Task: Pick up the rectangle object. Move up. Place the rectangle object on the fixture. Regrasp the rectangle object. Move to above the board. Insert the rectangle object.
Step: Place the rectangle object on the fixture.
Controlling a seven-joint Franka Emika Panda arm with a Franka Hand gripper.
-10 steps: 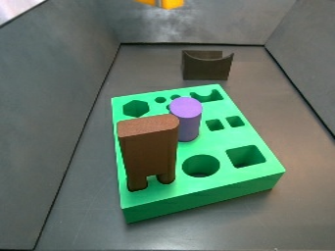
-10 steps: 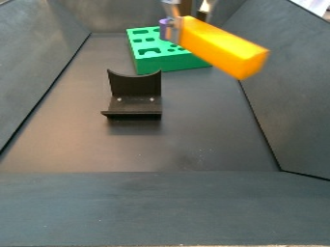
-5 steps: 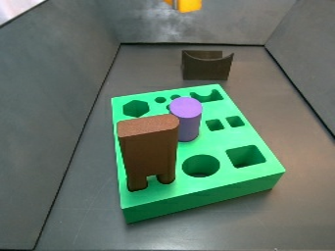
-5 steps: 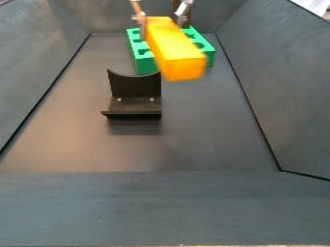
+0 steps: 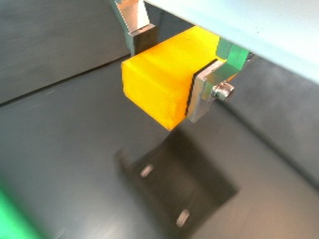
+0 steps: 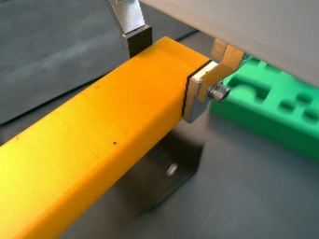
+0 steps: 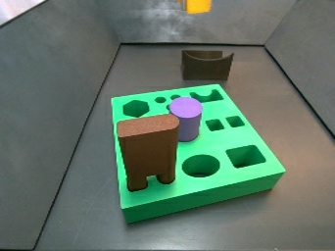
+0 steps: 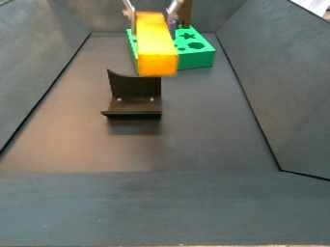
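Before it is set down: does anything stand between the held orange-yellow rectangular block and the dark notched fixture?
Nothing visible does. The gripper holds the orange-yellow rectangular block in the air above the dark notched fixture, whose notch is open.

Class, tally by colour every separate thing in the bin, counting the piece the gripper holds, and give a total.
Orange-yellow: 1, the rectangle object, held in the gripper above the fixture
Green: 1, the board
Brown: 1, the arch block
Purple: 1, the cylinder
Dark grey-brown: 1, the fixture
Total: 5
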